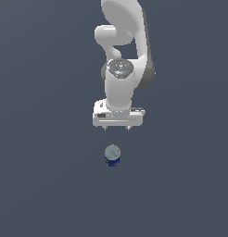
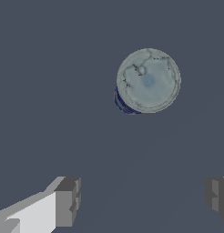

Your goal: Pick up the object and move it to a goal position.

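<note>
While the can [image 1: 112,155] stands upright on the bare grey floor [image 1: 41,185], the end effector [image 1: 117,128] hangs spread wide, holding nothing

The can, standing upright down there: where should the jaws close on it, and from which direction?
Grip the can across its round side wall, coming straight down from above. It stands upright with its silvery top facing the wrist camera, and it looks narrower than the open gripper, which is not yet over it and likely needs centring first.
</note>
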You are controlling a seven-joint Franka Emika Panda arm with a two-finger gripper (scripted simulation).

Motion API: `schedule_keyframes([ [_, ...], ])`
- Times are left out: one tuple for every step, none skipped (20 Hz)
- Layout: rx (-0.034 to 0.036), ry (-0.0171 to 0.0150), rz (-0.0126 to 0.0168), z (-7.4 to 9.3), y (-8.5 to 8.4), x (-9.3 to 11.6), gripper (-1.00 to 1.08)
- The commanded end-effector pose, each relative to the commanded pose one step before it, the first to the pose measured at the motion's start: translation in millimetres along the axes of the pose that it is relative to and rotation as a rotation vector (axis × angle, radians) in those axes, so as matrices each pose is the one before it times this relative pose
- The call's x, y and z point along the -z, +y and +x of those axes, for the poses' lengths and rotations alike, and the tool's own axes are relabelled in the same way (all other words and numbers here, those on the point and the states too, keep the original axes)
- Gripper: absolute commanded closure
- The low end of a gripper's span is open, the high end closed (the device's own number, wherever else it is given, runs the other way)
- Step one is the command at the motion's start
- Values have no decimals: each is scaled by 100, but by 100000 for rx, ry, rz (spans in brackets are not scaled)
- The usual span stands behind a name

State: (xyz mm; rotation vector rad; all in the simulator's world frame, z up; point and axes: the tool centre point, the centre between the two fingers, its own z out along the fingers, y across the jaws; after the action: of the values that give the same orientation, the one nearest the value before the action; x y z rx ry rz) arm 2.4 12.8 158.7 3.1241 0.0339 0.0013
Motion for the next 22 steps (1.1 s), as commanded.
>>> schedule_keyframes([
  [0, 0, 0, 0, 1, 0, -92],
  [64, 26, -5, 10, -4, 11, -92],
  [231, 92, -14, 26, -39, 43, -92],
  [356, 143, -21, 44, -50, 65, -92],
  [504, 201, -30, 60, -74, 92, -92],
  [637, 254, -39, 77, -91, 116, -92],
  [728, 290, -44, 87, -104, 132, -92],
  [605, 239, -37, 72, -85, 110, -92],
  [454, 178, -28, 53, -62, 82, -92],
  [315, 122, -19, 34, -47, 57, -92],
  [158, 60, -10, 16, -21, 28, -92],
  [0, 0, 0, -1, 6, 0, -92],
  [-128, -51, 8, -14, 15, -24, -92],
  [-149, -39, 9, 0, 16, -21, -92],
  [-169, -5, 9, 37, 13, -12, -92],
  [-284, -3, 15, 69, 17, -20, -92],
  [-431, -11, 22, 99, 26, -32, -92],
  [-589, -21, 31, 127, 41, -46, -92],
  [-732, -30, 38, 156, 47, -59, -92],
  [-882, -39, 45, 185, 58, -73, -92],
  [-1024, -46, 52, 214, 68, -85, -92],
  [-1151, -51, 57, 242, 71, -97, -92],
])
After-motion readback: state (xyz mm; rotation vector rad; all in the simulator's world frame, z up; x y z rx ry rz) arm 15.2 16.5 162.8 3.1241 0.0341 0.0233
